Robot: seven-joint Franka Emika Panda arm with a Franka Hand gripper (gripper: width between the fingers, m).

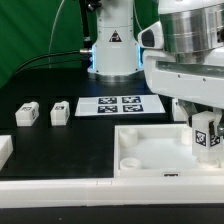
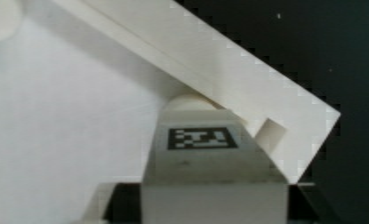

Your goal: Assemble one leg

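leg (image 1: 207,133) (image 2: 207,150) | white oblong block, square black-and-white tag on one face | upright | near table's front edge, exterior view's right

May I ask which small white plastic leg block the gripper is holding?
The upright one at the white tray's corner, exterior view's right; the others lie loose.

We see the leg (image 1: 207,133) as smooth, matt white plastic, its tag a flat black-and-white print. The tray-like top (image 1: 150,152) looks like the same plastic. The marker board (image 1: 112,104) is a thin matt sheet, the table (image 1: 40,90) matt black, the arm's shell (image 1: 185,60) glossy white.
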